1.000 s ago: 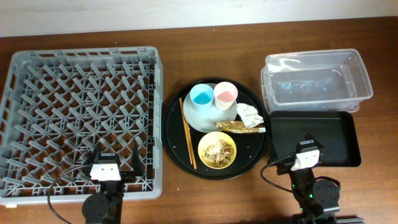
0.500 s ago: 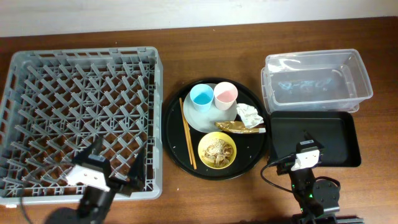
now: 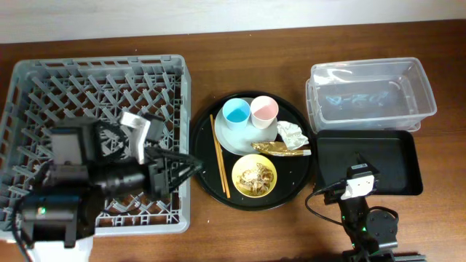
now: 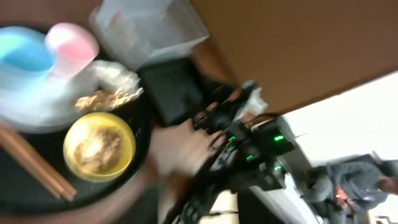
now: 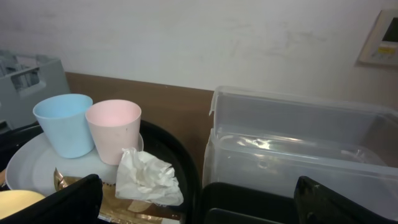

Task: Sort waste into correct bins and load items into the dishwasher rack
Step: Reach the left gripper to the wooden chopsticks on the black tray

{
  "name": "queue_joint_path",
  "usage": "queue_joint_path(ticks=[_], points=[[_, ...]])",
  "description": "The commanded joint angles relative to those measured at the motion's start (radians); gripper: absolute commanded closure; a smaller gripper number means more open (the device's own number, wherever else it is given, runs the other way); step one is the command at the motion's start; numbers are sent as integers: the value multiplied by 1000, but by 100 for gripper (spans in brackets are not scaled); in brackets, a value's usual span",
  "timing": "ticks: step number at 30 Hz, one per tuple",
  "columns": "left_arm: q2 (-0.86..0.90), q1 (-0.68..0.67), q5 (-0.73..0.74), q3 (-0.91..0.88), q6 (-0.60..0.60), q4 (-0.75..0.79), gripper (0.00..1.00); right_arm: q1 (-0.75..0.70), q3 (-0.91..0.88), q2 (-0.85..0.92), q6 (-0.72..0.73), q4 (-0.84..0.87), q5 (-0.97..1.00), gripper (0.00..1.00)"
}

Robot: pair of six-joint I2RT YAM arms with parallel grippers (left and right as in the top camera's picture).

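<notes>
Your right jaws stand wide apart, holding nothing, over the shallow black tray [image 3: 397, 153] just right of the round tray [image 3: 295, 182]. Your left jaws are open, though you cannot tell how far or whether they are moving; they sit above the dishwasher rack [image 3: 102, 65], left of it. On it lie the cups [image 3: 236, 112], yellow bowl [image 3: 254, 176], chopsticks [image 3: 219, 154], napkin [image 3: 293, 133] and wrapper [image 3: 277, 148].

left arm [image 3: 80, 182]: lifted high, forearm level, pointing rightward; its own wrist view is blurred
left claw [image 3: 182, 166]: jaws open, how far and whether moving unclear
right arm [image 3: 364, 218]: folded low, compact
right claw [image 3: 360, 166]: jaws wide apart, holding nothing
</notes>
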Motion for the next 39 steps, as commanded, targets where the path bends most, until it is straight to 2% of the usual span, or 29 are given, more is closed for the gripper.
queue_joint_path(ticks=[1,2,4,7,8,9,10,11,12,14,18,24,26,27,39], points=[[34,-69,-365,2,-100,-62,93,-5,-5,-5,8,-5,8,1],[35,-105,-498,2,-192,-63,98,-5,-5,-5,8,-5,8,1],[35,-163,-618,2,-265,-51,100,-5,-5,-5,8,-5,8,1],[35,-240,-617,2,-286,26,99,-5,-5,-5,8,-5,8,1],[40,-269,-617,2,-288,61,92,-5,-5,-5,8,-5,8,1],[55,-296,-618,2,-299,87,78,-5,-5,-5,8,-5,8,1],[75,-316,-632,2,-302,98,73,-5,-5,-5,8,-5,8,1],[108,-344,-703,2,-335,94,58,-5,-5,-5,8,-5,8,1],[142,-372,-800,2,-402,80,58,-5,-5,-5,8,-5,8,1],[223,-435,-925,2,-505,79,58,-5,-5,-5,8,-5,8,1],[424,-563,-1023,2,-521,188,58,-5,-5,-5,8,-5,8,1],[692,-585,-1104,2,-549,283,60,-5,-5,-5,8,-5,8,1],[718,-585,-1149,2,-549,292,81,-5,-5,-5,8,-5,8,1],[726,-585,-1150,2,-549,298,88,-5,-5,-5,8,-5,8,1],[867,-576,-1204,2,-598,304,87,-5,-5,-5,8,-5,8,1]])
